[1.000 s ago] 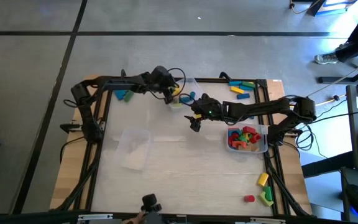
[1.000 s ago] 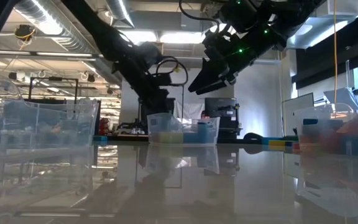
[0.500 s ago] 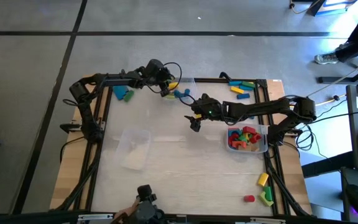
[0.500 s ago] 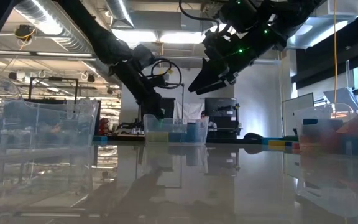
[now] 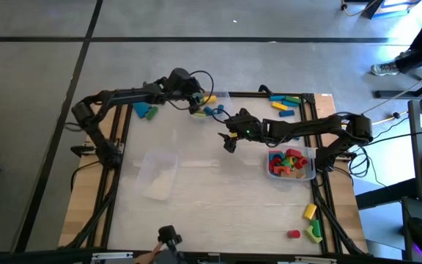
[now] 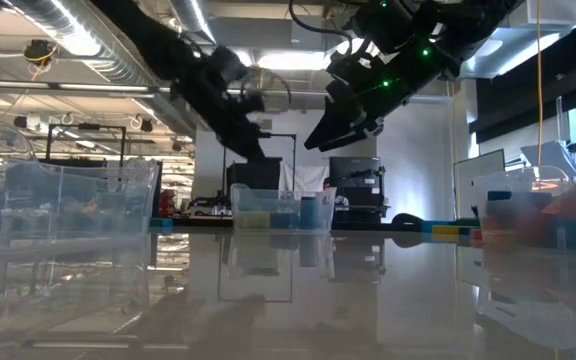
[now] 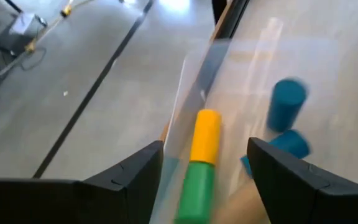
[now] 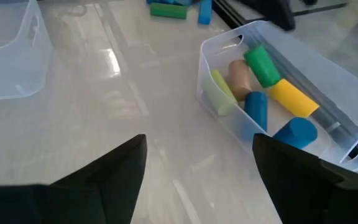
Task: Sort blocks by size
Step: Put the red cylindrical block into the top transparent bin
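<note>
**Both arms up, the left over the far bin, jaws spread**

Far left of the table I see two loose blocks (image 5: 146,111), teal and green, by the frame. Near the table's middle-left sits an empty clear bin (image 5: 157,174), nothing in it that I can make out.

My left gripper (image 5: 194,100) hangs at the far edge, over the small clear bin (image 6: 280,208) there. Its fingers (image 7: 132,180) stand spread with nothing between them. Past them I see a yellow cylinder (image 7: 205,136) end to end with a green one (image 7: 196,191), and blue cylinders (image 7: 286,104) alongside, all inside that bin.

My right gripper (image 5: 229,144) hovers just to the right of that, above bare tabletop, fingers apart and holding nothing.

Further right, more loose blocks (image 5: 284,103) lie along the far edge. Below them a bin (image 5: 310,174) holds a heap of red, yellow and green pieces. At the near right corner lie a yellow block (image 5: 310,211), a red one (image 5: 293,234) and a green one (image 5: 315,232), close together.
</note>
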